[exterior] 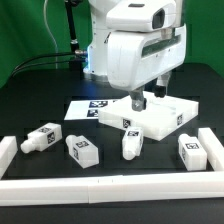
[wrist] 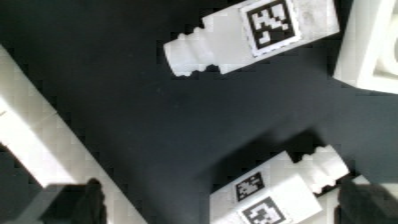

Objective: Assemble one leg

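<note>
Four legs [exterior: 131, 143] lying apart in a row on near counter [exterior: 30, 100], within three rails [exterior: 110, 186]. One square panel [exterior: 168, 118] beyond. Jaws over panel; opening cannot be told.

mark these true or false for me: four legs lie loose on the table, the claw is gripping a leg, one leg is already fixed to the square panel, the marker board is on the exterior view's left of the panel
1. Four legs lie loose on the table. True.
2. The claw is gripping a leg. False: it holds nothing and hangs over the square panel.
3. One leg is already fixed to the square panel. False: all four lie on their sides on the table, and none is mounted.
4. The marker board lies on the exterior view's left of the panel. True.
</note>
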{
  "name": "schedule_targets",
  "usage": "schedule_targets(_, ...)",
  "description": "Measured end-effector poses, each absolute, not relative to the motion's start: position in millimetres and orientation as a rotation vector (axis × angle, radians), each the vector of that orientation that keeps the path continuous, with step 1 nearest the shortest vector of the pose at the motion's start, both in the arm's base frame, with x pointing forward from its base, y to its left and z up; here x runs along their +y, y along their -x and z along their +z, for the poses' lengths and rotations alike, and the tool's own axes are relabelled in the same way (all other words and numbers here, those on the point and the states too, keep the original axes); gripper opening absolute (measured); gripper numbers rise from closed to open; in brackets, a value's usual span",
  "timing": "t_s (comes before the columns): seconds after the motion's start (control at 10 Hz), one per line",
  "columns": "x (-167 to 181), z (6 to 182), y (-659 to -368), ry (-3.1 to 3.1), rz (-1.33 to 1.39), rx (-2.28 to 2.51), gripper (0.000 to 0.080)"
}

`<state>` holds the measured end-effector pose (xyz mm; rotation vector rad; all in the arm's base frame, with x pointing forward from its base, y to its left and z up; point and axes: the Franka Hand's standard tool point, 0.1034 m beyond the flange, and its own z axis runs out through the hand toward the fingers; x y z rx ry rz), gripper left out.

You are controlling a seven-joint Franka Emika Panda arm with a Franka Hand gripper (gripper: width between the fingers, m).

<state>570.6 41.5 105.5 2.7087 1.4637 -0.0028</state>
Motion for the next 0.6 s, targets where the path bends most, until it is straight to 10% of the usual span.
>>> schedule_targets(0.6,38.3,101.9,-574.2,-2.838,0.112,1.176,0.0649)
